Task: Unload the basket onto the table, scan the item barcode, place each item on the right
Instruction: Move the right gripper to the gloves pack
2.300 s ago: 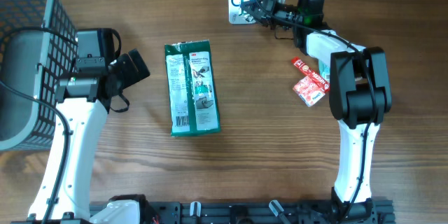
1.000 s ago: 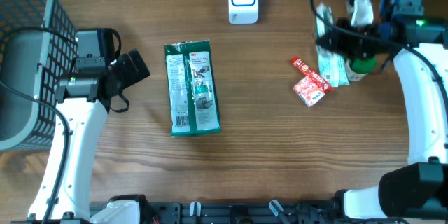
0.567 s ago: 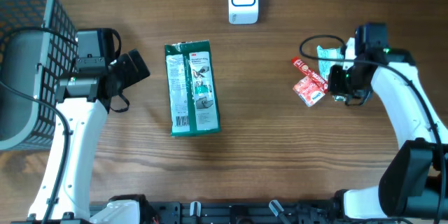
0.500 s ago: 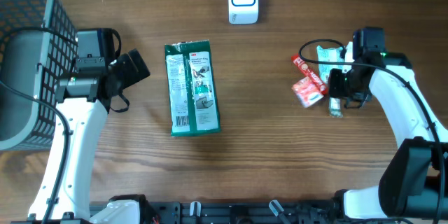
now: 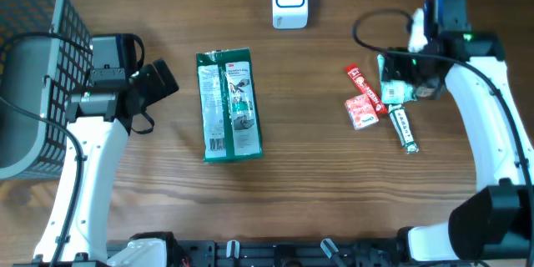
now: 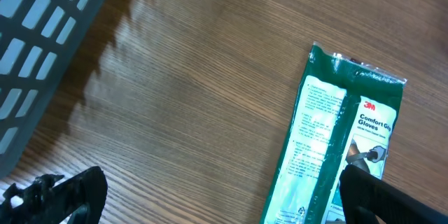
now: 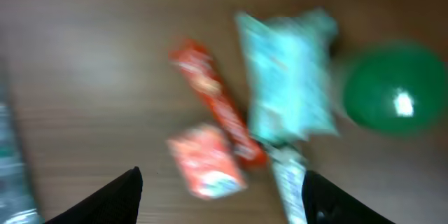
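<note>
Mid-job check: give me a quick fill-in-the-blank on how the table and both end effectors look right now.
1. The glove package has a ____ wrapper.
2. The basket stands beside the ____ arm.
3. The right end effector hangs over the red packets with ____ between its fingers.
4. The left end effector has its jaws ____.
Missing words: green; left; nothing; open.

Glove packet green (partly white) — sachets red, basket grey.
</note>
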### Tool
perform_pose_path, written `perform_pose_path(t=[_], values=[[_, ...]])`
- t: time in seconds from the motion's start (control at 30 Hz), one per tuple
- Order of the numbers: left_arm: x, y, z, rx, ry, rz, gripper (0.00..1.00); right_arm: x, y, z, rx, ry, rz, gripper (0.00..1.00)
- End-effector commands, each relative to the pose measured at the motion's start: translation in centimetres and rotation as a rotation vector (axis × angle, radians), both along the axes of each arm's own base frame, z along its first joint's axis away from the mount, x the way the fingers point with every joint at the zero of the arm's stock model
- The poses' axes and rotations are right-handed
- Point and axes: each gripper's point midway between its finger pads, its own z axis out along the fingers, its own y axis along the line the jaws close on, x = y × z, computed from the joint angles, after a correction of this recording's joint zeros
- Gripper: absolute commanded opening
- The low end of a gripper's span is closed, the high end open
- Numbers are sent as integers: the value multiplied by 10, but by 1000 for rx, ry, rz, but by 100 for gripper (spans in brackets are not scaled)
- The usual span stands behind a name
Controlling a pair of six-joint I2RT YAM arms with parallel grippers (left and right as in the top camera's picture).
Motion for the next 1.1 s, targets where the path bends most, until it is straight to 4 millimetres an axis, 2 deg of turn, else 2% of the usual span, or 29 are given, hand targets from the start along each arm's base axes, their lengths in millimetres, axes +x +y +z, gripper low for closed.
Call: perform_pose_path(t=[0.0,0.07,0.17,0.23,0.3,0.37,0.47,0.53,0.63,0.83,1.07], values=[[1,3,2,13,-3,-1,100,3,86,14,149,-57,167,73],[1,3,2,14,-4,0,100,7,124,11,185,-85,197,73],[1,3,2,14,-4,0,100,11,178,-7,192,-112,262,72],[1,3,2,14,-3,-1,100,11,206,-29,148,-114,268,72],[1,3,2,13,-3,0,100,10,226,-48,106,-117,295,72],[1,3,2,13,-3,-1,100,4,254,-79,51,-113,346,72],[1,3,2,13,-3,0,100,-6,277,-119,-26,-103,374,73],[1,3,2,13,-3,-1,100,-11,282,-142,-92,-97,389,73],[1,3,2,14,-4,0,100,-14,278,-159,-144,-77,396,73],[1,3,2,13,-3,0,100,-21,266,-165,-178,-27,393,73],[1,3,2,14,-3,-1,100,-35,238,-171,-246,74,357,73]])
